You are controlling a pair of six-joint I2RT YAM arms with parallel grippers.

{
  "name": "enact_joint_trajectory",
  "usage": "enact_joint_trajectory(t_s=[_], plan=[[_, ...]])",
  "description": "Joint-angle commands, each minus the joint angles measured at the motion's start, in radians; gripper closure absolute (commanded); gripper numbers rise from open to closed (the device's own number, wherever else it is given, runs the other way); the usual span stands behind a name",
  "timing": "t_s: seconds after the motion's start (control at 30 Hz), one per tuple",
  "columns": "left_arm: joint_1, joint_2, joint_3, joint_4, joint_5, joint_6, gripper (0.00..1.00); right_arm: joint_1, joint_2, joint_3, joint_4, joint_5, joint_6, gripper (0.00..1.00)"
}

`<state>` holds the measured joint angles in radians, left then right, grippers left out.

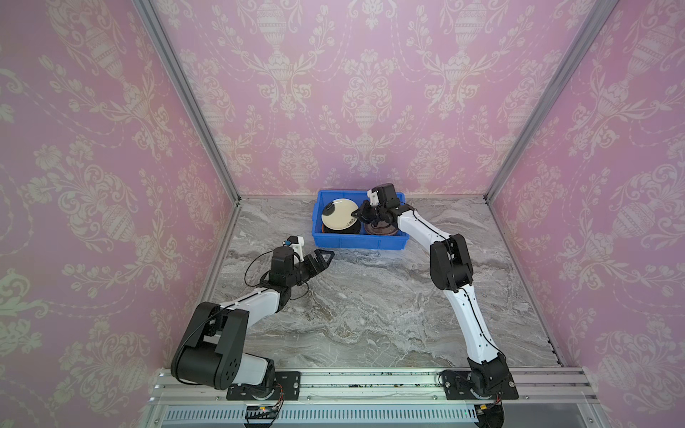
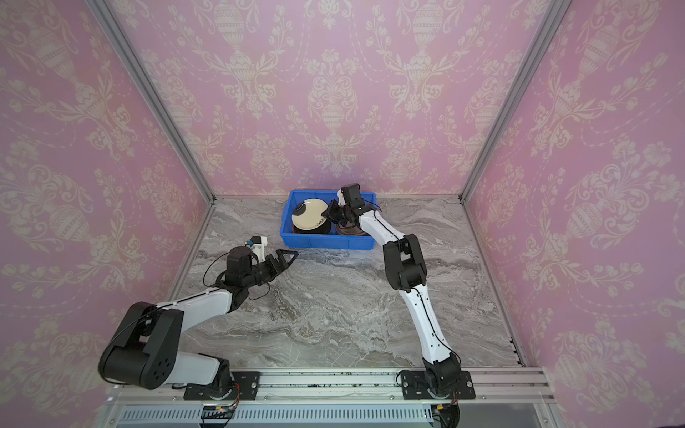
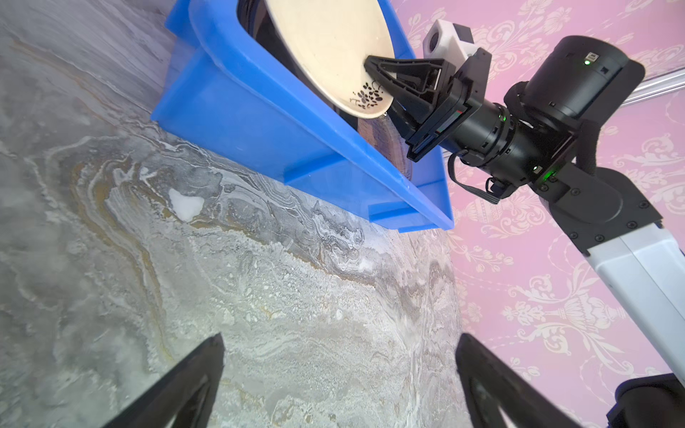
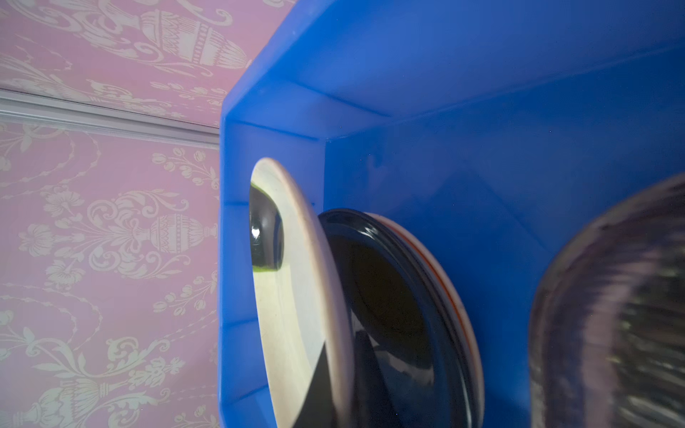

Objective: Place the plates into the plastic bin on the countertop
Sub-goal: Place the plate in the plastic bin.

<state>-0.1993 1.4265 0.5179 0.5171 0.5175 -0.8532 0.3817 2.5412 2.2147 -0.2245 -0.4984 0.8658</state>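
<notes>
Blue rectangular plastic bin sits back-centre on the grey marble-veined countertop; in its left half a cream round plate lies tilted on a stack of round plates, with brownish translucent plates in its right half.

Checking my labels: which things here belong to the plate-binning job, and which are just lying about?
Job: cream plate, black plate, translucent plates, blue bin, countertop, right pincer gripping the cream plate.
Not the job: pink wallpaper, aluminium rails.
</notes>
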Motion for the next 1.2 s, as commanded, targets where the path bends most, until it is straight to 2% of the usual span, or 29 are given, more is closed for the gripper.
enact_joint_trajectory(t_s=[0.0,0.5,0.87,1.0,1.17], plan=[[0.006,0.029,0.030,0.040,0.035,0.011,0.01,-0.007,-0.002,-0.014,0.005,-0.002,-0.005,1.00],[0.006,0.038,0.034,0.050,0.029,0.003,0.01,-0.007,0.020,-0.001,-0.048,0.021,-0.025,1.00],[0.006,0.028,0.032,0.046,0.029,0.006,0.01,0.001,-0.003,0.028,-0.119,0.065,-0.071,0.74],[0.006,0.023,0.034,0.049,0.029,0.008,0.01,0.003,-0.023,0.027,-0.156,0.088,-0.097,0.68],[0.006,0.027,0.043,0.051,0.031,0.011,0.01,0.003,-0.064,0.007,-0.191,0.124,-0.134,0.66]])
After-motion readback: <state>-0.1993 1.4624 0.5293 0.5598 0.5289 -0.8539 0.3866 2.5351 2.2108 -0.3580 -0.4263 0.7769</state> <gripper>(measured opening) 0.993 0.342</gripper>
